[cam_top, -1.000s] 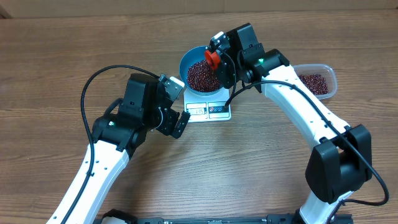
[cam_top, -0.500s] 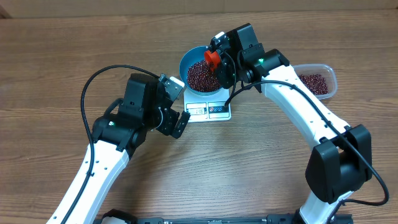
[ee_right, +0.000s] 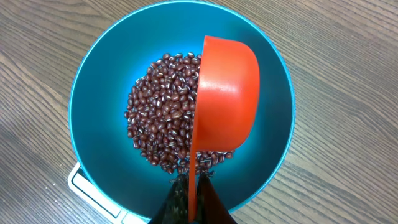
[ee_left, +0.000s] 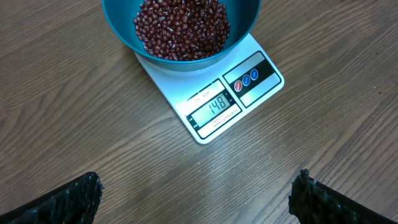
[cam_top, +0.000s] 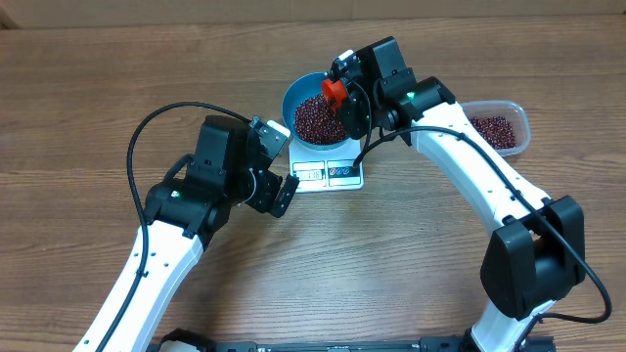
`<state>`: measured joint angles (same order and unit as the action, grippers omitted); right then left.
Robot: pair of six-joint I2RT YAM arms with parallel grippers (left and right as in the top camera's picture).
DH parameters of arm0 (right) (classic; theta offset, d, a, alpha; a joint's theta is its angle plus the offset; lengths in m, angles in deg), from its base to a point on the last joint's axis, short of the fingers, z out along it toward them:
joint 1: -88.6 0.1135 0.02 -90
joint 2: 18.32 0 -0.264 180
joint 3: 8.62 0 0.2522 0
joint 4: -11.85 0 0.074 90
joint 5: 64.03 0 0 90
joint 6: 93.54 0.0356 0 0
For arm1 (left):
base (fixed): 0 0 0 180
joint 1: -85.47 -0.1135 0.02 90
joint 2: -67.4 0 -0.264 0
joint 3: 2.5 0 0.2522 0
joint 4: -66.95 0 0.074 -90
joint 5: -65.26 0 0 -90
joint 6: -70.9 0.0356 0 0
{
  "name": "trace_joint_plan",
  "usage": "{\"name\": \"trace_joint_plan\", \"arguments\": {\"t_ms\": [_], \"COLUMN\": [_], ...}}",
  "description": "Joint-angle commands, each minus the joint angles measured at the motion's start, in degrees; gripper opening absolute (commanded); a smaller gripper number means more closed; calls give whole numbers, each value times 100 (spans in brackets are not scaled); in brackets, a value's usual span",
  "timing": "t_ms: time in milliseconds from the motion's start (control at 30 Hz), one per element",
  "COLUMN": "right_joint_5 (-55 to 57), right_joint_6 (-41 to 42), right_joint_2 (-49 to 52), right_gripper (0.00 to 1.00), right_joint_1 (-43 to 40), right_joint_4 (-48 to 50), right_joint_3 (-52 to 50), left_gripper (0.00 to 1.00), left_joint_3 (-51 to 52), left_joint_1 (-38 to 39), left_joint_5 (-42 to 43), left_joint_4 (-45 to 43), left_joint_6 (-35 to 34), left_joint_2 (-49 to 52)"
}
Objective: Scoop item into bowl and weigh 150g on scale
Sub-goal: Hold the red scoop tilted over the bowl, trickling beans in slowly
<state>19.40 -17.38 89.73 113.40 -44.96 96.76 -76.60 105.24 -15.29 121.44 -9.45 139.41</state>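
Topping-up step. Right end effector clenched on the thin handle of a glossy orange plastic scoop, tipped on edge over the round blue bowl. Small oval maroon beans heaped inside. Bowl sits on flat white scale, display 148. Next move likely calls for a trickle of a few beans. Left end effector released, empty, above woodgrain counter

Overhead: fixed high above the bench, facing straight down. Widest view, taking in both arms, the scale and the bowl.

Left wrist: middle distance, tilted down and forward. The left pincer sits at the lower corners; the scale is whole and the bowl is cut by the top edge.

Right wrist: nearest, almost plumb over the bowl, which fills the frame. The scoop is just before the lens and the right pincer is at the bottom edge. The pale corner at lower left is probably the scale.

Shared by all three: the bowl and the beans.
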Motion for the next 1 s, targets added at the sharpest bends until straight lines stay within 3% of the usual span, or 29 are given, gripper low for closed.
{"name": "trace_joint_plan", "arguments": {"t_ms": [0,400,967], "right_joint_5": [66,306,-188], "right_joint_6": [-170,-551,-116], "right_joint_2": [-66,-66,-66], "right_gripper": [4,4,4], "right_joint_1": [-11,-11,-13], "right_joint_4": [52,184,70], "right_joint_3": [223,223,223], "left_gripper": [100,100,100], "left_joint_3": [15,15,15], "left_joint_1": [-24,-24,-24], "left_joint_5": [63,63,61], "left_joint_4": [-7,-7,-7], "left_joint_6": [107,107,107], "left_joint_2": [-42,-42,-42]}}
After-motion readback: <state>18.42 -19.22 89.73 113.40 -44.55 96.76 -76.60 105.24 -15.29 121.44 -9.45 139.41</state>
